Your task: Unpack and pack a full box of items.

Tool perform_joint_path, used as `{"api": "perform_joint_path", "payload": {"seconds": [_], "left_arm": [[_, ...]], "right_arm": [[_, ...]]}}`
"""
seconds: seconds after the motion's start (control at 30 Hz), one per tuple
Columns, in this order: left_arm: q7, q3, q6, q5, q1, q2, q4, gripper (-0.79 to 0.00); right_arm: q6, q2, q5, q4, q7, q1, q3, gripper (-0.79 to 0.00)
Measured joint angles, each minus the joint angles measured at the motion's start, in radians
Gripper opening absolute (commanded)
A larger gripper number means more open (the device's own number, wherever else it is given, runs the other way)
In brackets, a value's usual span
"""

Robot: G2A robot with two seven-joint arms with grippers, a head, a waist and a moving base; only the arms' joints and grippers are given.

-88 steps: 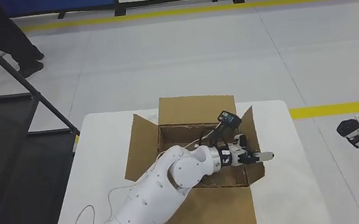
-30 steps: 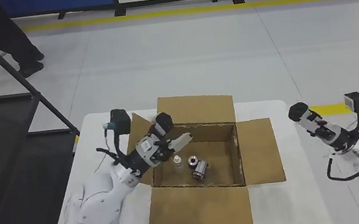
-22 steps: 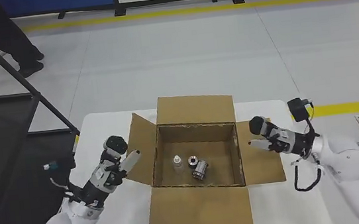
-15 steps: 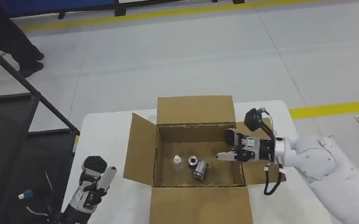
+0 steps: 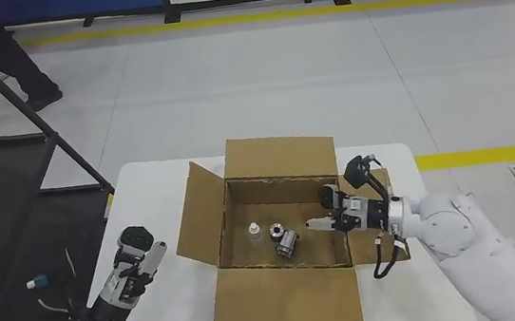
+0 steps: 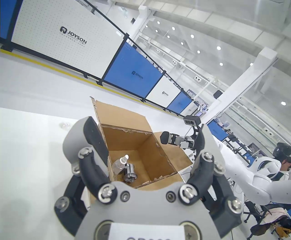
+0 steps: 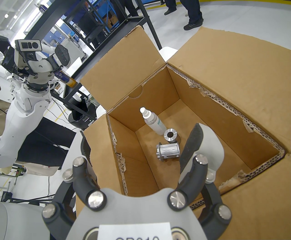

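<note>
Right tool (image 5: 317, 222) is wide open, nothing in it, inside the mouth of the cardboard box (image 5: 281, 158) by the right-hand wall, above the box floor. Left tool (image 5: 151, 253) is spread wide too, empty, over the white worktop (image 5: 146, 192) to the left of the box, apart from the left flap. Box stands mid-worktop w/ all 4 flaps open. On its floor, toward the left side: 1 clear spray bottle (image 7: 153, 121) w/ white cap, can't tell if upright or leaning. Just beside it are 2 metal cylinders (image 7: 168, 150), 1 on end w/ bore up, 1 on its side, close together.
</note>
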Motion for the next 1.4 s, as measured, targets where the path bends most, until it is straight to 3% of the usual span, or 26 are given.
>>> {"api": "perform_joint_path", "payload": {"seconds": [0.1, 0.23, 0.37, 0.5, 0.67, 0.87, 1.07, 1.37, 1.4], "left_arm": [[0.006, -0.008, 0.013, -0.012, 0.0, 0.003, 0.007, 0.0], [0.026, -0.035, 0.048, -0.05, -0.005, 0.007, 0.023, 0.0], [0.056, -0.078, 0.054, -0.083, 0.008, 0.012, 0.034, 0.0], [0.071, -0.112, 0.041, -0.123, 0.032, 0.015, 0.04, 0.0], [0.077, -0.135, 0.024, -0.161, 0.055, 0.02, 0.041, 0.0], [0.076, -0.131, 0.011, -0.164, 0.056, 0.025, 0.043, 0.0], [0.065, -0.115, 0.02, -0.146, 0.037, 0.031, 0.049, 0.0], [0.058, -0.1, 0.029, -0.122, 0.013, 0.039, 0.056, 0.0], [0.06, -0.099, 0.03, -0.119, 0.011, 0.04, 0.056, 0.0]], "right_arm": [[-0.009, -0.002, -0.024, 0.002, -0.005, 0.003, -0.011, 0.0], [0.068, -0.016, -0.129, -0.014, 0.082, 0.079, -0.079, 0.0], [0.229, -0.057, -0.247, -0.011, 0.214, 0.207, -0.215, 0.0], [0.309, -0.114, -0.317, 0.062, 0.307, 0.334, -0.364, 0.0], [0.309, -0.2, -0.336, 0.227, 0.328, 0.45, -0.522, 0.0], [0.261, -0.302, -0.31, 0.432, 0.312, 0.511, -0.648, 0.0], [0.235, -0.385, -0.293, 0.596, 0.294, 0.538, -0.71, 0.0], [0.254, -0.466, -0.348, 0.729, 0.294, 0.556, -0.759, 0.0], [0.253, -0.473, -0.35, 0.738, 0.294, 0.558, -0.761, -0.252]]}}
